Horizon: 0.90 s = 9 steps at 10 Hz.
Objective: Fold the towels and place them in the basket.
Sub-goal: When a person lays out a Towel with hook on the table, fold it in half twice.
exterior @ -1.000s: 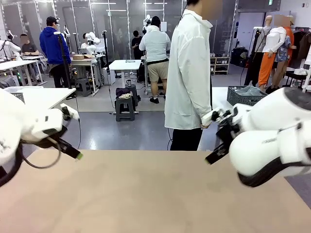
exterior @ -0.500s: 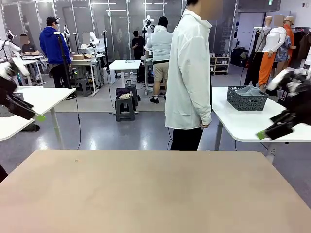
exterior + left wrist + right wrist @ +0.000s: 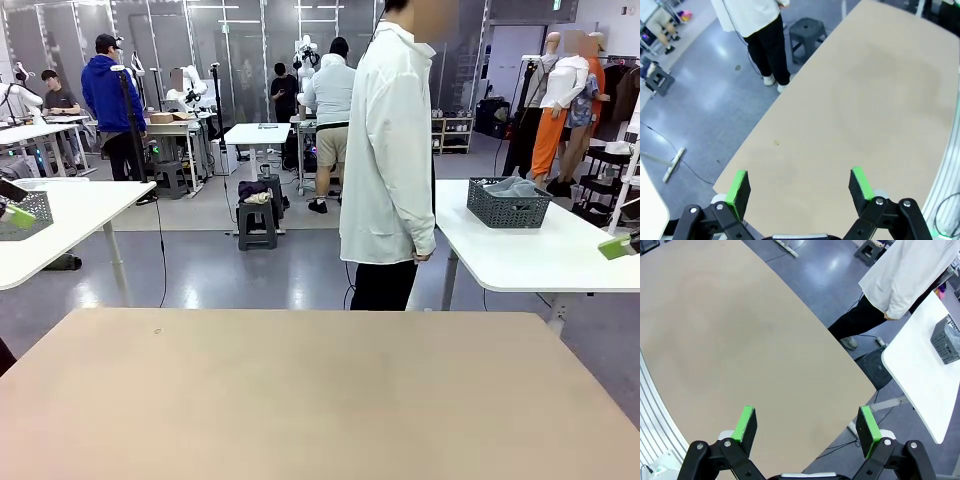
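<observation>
The dark grey basket (image 3: 508,205) stands on a white side table (image 3: 530,255) beyond the work table, at the right. A pale grey-green towel (image 3: 512,186) lies bunched inside it. The right wrist view catches the basket (image 3: 949,342) at its right edge. My left gripper (image 3: 799,186) hangs open high above the beige tabletop (image 3: 865,100), nothing between its green pads. My right gripper (image 3: 807,425) is likewise open and high over the tabletop (image 3: 740,340). In the front view only a green fingertip (image 3: 12,213) shows at the left edge and another fingertip (image 3: 616,248) at the right edge.
A person in a long white coat (image 3: 388,150) stands at the far edge of the work table (image 3: 300,400), hands down. Another white table (image 3: 70,215) stands at the back left. A dark stool (image 3: 807,30) is on the floor near the person's feet.
Both arms have swung outward from over the table's far corners to the picture's edges, so just their fingertips remain in the front view. The grippers stayed open.
</observation>
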{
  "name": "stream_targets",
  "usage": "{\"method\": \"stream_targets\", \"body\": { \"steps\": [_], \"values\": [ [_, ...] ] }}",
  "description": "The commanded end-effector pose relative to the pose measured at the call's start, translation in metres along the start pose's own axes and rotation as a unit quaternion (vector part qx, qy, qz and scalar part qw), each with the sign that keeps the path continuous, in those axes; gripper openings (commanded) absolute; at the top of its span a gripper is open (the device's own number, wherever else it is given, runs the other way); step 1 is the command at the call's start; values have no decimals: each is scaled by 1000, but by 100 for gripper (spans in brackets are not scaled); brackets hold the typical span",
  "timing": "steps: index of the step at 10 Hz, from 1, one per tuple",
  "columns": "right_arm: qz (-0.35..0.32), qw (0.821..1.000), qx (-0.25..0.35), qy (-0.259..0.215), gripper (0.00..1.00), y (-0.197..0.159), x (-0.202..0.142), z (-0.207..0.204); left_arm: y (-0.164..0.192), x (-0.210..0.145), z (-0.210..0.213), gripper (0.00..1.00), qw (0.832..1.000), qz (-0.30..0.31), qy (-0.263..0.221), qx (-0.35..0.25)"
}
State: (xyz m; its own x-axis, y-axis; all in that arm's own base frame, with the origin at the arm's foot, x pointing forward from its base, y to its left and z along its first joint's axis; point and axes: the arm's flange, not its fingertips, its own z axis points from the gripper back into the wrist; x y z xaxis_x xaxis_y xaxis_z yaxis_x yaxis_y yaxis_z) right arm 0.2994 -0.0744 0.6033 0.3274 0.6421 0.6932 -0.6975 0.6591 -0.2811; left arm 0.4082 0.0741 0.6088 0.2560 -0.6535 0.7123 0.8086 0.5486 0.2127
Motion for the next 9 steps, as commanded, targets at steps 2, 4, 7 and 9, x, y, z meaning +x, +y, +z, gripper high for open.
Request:
{"method": "stream_targets", "body": {
  "steps": [2, 4, 7, 9],
  "values": [
    [0, 1000, 0, 0, 100, 0, 0, 0, 0, 0, 0, 100, 1000, 0, 0, 0],
    [0, 1000, 0, 0, 100, 0, 0, 0, 0, 0, 0, 100, 1000, 0, 0, 0],
    [0, 1000, 0, 0, 100, 0, 0, 0, 0, 0, 0, 100, 1000, 0, 0, 0],
    [-1, 1000, -1, 0, 100, -1, 1, 1, -1, 2, 0, 100, 1000, 10, 5, 6]
  ]
}}
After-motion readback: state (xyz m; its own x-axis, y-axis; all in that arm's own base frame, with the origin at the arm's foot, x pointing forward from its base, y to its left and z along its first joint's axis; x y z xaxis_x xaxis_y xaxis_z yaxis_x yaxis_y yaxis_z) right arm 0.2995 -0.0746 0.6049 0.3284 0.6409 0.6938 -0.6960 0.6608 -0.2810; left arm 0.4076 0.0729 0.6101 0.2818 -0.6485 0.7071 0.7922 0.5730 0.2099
